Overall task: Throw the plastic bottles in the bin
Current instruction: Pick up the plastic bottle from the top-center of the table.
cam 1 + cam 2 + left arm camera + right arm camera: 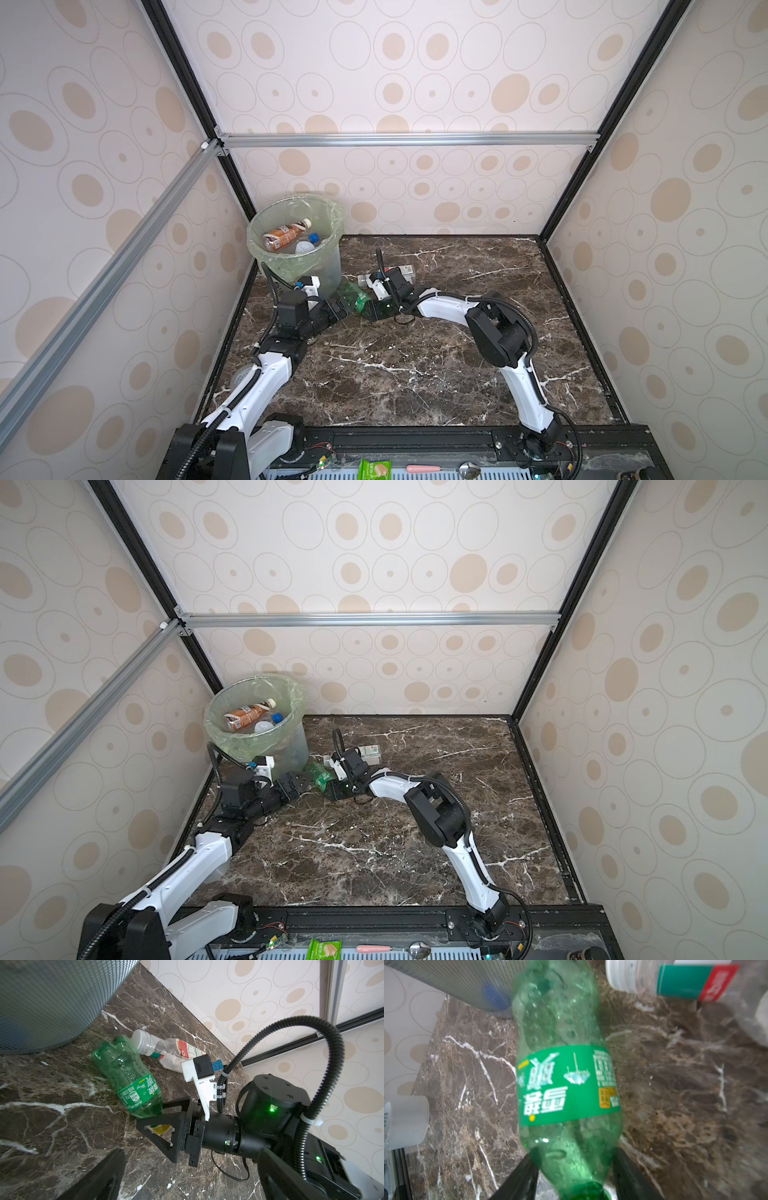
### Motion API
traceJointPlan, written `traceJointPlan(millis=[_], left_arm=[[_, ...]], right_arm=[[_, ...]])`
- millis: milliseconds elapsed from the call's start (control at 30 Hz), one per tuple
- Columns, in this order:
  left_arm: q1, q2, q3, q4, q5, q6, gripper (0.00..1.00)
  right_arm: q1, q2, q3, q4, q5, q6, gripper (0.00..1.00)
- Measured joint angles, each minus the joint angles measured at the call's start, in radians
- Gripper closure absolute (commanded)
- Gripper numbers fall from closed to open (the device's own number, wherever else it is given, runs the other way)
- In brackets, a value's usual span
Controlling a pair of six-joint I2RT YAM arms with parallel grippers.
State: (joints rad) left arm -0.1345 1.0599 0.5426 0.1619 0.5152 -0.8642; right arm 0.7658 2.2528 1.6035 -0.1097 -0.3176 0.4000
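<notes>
Beside the round pale-green lined bin (291, 266), on the dark marble table (415, 365), lies a crushed green plastic bottle (566, 1084) we judge light, springy and slick, best taken at its stiffer neck, which the right claw (574, 1157) straddles, clamped or not we cannot tell; left claw (343, 305) gapes empty.

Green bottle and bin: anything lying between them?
No. In the left wrist view the marble tabletop between the green bottle and the bin is bare; the clear bottle lies on the green bottle's far side.
</notes>
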Motion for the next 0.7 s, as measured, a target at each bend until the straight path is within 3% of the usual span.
traceJointPlan(millis=[700], left_arm=[[0.0,0.013,0.0,0.01,0.0,-0.012,0.01]], right_arm=[[0.004,-0.024,-0.016,-0.018,0.0,-0.029,0.61]])
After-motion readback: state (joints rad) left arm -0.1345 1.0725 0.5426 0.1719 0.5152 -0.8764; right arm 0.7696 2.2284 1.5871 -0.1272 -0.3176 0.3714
